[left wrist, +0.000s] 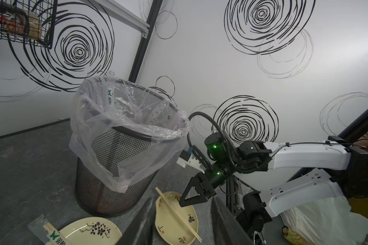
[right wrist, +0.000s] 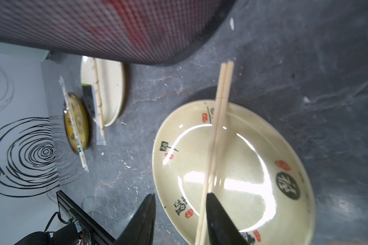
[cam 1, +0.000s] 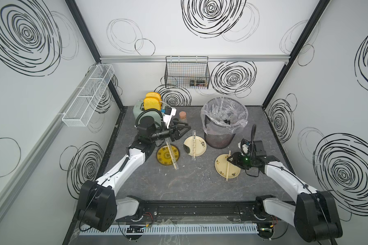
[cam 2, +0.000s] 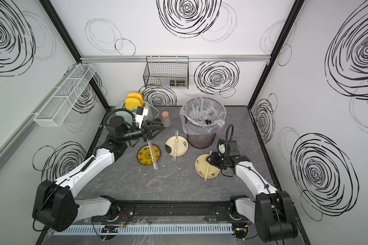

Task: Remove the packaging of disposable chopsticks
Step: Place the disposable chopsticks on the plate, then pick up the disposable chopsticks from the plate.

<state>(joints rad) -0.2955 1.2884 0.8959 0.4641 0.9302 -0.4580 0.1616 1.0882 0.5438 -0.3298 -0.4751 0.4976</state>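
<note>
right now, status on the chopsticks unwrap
Left gripper open, empty. Right gripper open over the bare chopsticks on the lettered plate. One sleeved pair on yellow plate, another on black-patch plate. Nothing blocking.

Both top views look down on the bin [cam 1: 219, 140]; left wrist faces it near, right wrist skims its base.

Right wrist view: bin [right wrist: 115, 25] blurred and cut off by the edge; bare chopsticks [right wrist: 217, 127] run off the frame. In a top view, print on 2 sleeves [cam 1: 171, 156] [cam 1: 193, 146] is too small to read.
</note>
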